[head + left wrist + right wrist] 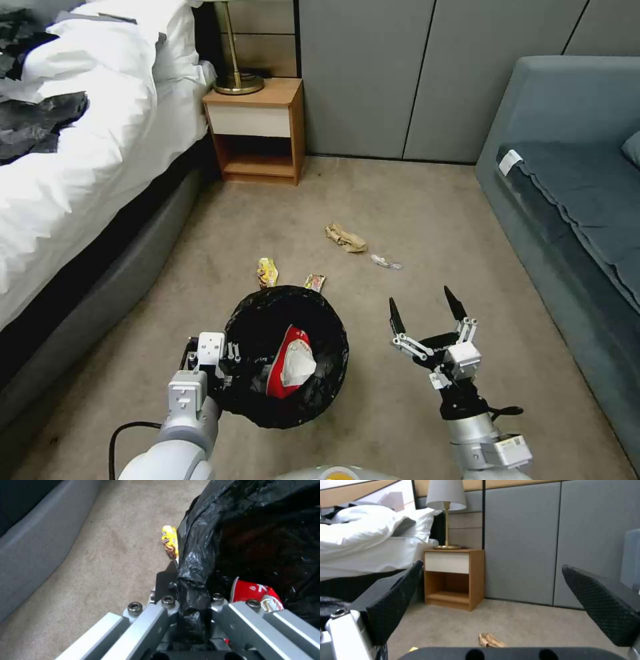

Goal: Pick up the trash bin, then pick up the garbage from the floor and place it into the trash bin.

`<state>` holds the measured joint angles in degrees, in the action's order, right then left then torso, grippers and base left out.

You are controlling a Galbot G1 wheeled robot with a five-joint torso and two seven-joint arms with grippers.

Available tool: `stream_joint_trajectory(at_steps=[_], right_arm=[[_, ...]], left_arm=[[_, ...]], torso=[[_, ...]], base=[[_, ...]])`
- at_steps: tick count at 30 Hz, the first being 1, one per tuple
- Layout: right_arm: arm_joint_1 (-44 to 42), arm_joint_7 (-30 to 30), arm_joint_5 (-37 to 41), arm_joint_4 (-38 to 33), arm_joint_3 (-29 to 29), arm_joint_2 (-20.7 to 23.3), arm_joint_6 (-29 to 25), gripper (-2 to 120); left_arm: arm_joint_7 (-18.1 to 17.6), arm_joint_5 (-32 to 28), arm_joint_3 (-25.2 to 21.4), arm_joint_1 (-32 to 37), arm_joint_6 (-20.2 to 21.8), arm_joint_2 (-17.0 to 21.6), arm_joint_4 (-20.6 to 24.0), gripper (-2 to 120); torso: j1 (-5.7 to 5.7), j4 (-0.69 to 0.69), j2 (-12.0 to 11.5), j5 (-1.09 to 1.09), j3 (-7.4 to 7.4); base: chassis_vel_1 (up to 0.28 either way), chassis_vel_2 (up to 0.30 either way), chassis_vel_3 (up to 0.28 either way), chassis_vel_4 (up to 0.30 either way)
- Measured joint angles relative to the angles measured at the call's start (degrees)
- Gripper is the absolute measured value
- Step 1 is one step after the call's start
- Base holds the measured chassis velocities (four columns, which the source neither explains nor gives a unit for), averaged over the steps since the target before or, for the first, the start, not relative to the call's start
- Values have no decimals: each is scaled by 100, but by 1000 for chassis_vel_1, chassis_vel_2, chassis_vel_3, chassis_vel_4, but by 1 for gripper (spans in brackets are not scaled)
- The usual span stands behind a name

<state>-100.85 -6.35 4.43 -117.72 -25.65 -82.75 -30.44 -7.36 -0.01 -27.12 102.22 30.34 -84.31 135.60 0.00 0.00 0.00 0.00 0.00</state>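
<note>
Black crinkly liner is all my left gripper (186, 605) clamps at the trash bin (287, 357) rim, so it may slip or tear, while my right gripper (427, 312), jaws apart, hangs beside the bin, short of the crumpled brown paper (345, 237).

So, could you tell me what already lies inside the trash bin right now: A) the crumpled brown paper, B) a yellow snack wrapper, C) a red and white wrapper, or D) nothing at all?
C: a red and white wrapper sits inside the trash bin, which the left claw grips by its bagged rim, while the brown paper and yellow wrapper lie on the carpet.
</note>
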Motion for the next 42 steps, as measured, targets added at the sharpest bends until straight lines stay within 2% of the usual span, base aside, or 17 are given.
stream_joint_trajectory(at_steps=[9,42], right_arm=[[45,-32,-52,217,9,-37,-173,100],[44,-139,-55,106,-47,-64,-99,100]], left_arm=[[-19,23,5,24,3,-32,14,0],[-23,62,94,57,-16,-11,1,0]], torso=[[1,0,0,0,0],[0,-1,0,0,0]], base=[[0,0,0,0],[0,0,0,0]])
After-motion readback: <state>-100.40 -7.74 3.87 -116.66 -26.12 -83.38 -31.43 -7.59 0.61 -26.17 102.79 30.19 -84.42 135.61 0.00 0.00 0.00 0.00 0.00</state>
